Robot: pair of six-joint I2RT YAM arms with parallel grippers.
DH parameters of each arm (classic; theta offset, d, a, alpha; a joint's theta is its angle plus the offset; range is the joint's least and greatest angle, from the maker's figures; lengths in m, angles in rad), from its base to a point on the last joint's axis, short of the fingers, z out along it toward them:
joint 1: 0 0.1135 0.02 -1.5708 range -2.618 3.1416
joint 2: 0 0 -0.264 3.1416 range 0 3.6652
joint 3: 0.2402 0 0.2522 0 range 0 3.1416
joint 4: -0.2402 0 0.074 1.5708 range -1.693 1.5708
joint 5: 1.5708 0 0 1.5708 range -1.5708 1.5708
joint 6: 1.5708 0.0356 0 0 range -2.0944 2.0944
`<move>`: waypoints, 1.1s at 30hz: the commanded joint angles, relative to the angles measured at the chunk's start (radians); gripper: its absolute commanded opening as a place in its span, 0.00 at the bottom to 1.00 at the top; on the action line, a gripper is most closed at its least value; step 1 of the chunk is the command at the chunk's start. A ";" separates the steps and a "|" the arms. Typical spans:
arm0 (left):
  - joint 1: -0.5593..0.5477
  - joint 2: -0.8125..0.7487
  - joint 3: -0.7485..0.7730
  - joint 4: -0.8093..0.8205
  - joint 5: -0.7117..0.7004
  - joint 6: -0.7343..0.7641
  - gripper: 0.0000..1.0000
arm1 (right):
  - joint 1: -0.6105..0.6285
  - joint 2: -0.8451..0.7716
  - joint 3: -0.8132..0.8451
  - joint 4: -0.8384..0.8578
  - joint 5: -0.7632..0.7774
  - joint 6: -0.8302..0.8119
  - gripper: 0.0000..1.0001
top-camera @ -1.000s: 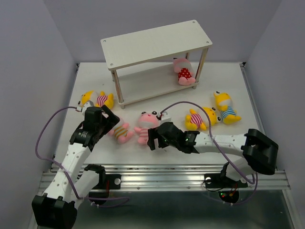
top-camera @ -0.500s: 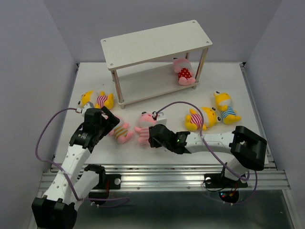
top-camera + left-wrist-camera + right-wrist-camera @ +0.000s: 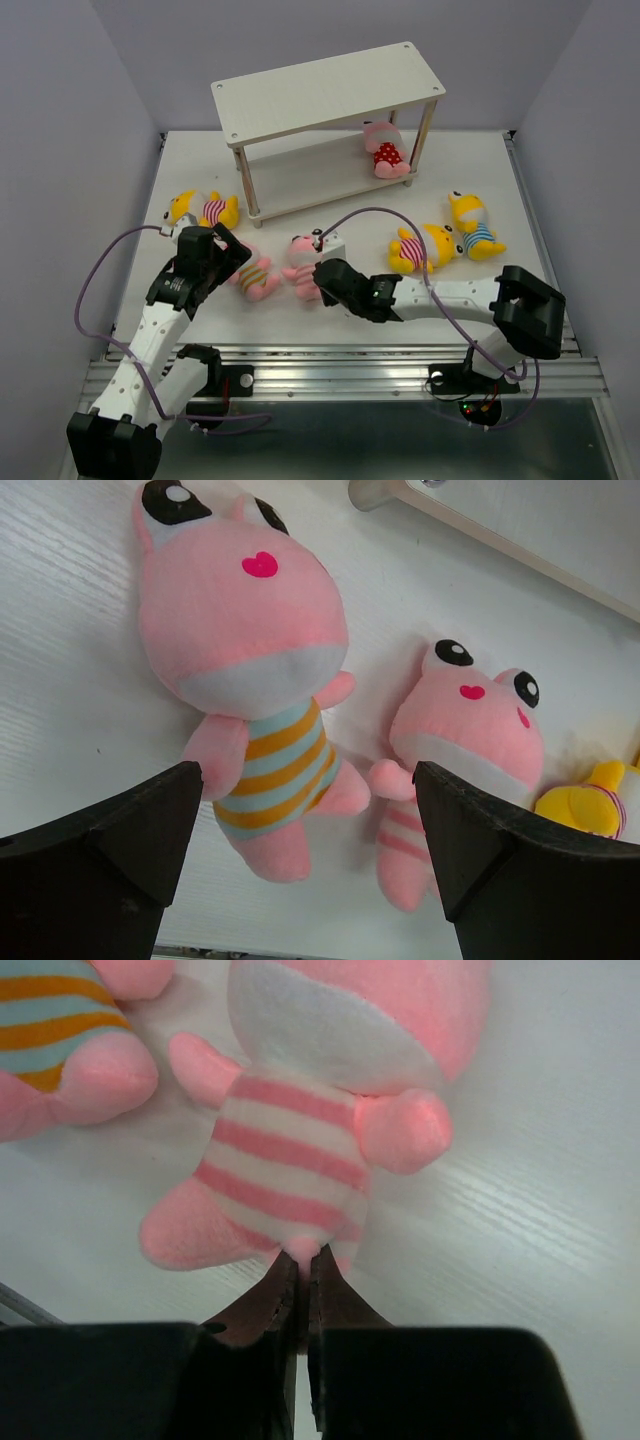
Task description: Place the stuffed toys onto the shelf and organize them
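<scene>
Right wrist: right fingers (image 3: pixel 288 1285) pinch the striped toy's (image 3: pixel 290 1160) bottom edge, its body running up-frame; left fingers (image 3: pixel 110 860) hang spread.

Right end effector (image 3: pixel 302 1260) nearer pink-striped toy (image 3: pixel 290 1150).

The white, wood-grained surface (image 3: pixel 480 160) is closed in by pale lavender walls (image 3: pixel 60 120) at the left, right and back. A ribbed aluminium rail (image 3: pixel 330 375) runs along its near edge, with a dark grey floor (image 3: pixel 330 440) nearer still.
</scene>
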 commanded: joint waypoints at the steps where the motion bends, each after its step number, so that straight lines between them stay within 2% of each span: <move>1: 0.003 -0.006 -0.003 0.030 -0.003 0.023 0.99 | 0.008 -0.119 0.031 0.093 0.120 -0.236 0.01; 4: 0.003 -0.006 -0.003 0.038 0.000 0.029 0.99 | -0.002 -0.164 0.040 0.101 0.145 -0.317 0.01; 11: 0.003 0.021 0.017 0.060 0.005 0.043 0.99 | -0.108 -0.208 0.078 0.106 0.045 -0.373 0.01; 15: 0.003 0.043 0.028 0.071 0.006 0.051 0.99 | -0.208 -0.202 0.117 0.152 -0.030 -0.396 0.01; 24: 0.003 0.095 0.053 0.071 -0.015 0.066 0.99 | -0.436 -0.098 0.166 0.317 -0.335 -0.561 0.01; 33: 0.005 0.121 0.076 0.059 -0.035 0.074 0.99 | -0.591 0.031 0.232 0.347 -0.545 -0.577 0.01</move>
